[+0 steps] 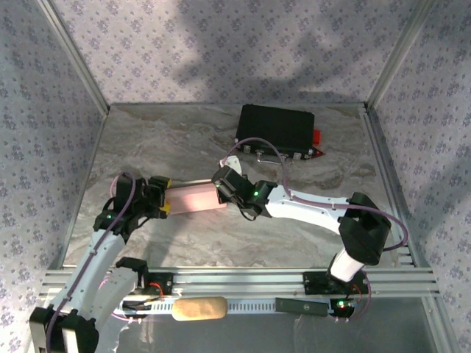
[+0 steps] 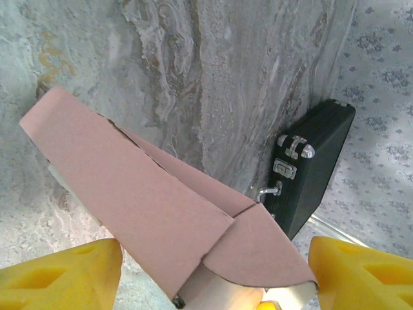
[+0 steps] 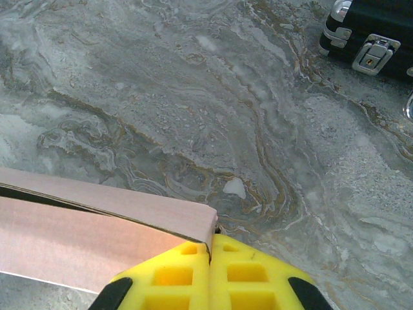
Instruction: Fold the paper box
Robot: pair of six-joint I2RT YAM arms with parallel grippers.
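The right gripper (image 3: 210, 258) is fully closed. Its yellow fingertips press together on a folded corner of the thin pink card paper box (image 3: 84, 242), which runs off toward 9 o'clock from the pinch. At the box's other end the left gripper (image 2: 215, 258) has its jaws wide apart, one yellow finger on each side of the loose rounded flap. A sliver of gap shows at the 8 o'clock finger, and it grips nothing that I can see.

In the overhead view the box lies between the two grippers over the grey marbled tabletop (image 1: 184, 140). It is well apart from the black rectangular hard case (image 1: 276, 126) at 1 o'clock.

As I judge the risks, the card looks half-formed and hollow, so a squeeze from the left could flatten the sleeve or crease the flap the wrong way. The right pinch has only a narrow edge, so a pull from the left could slide the card out or tear it.
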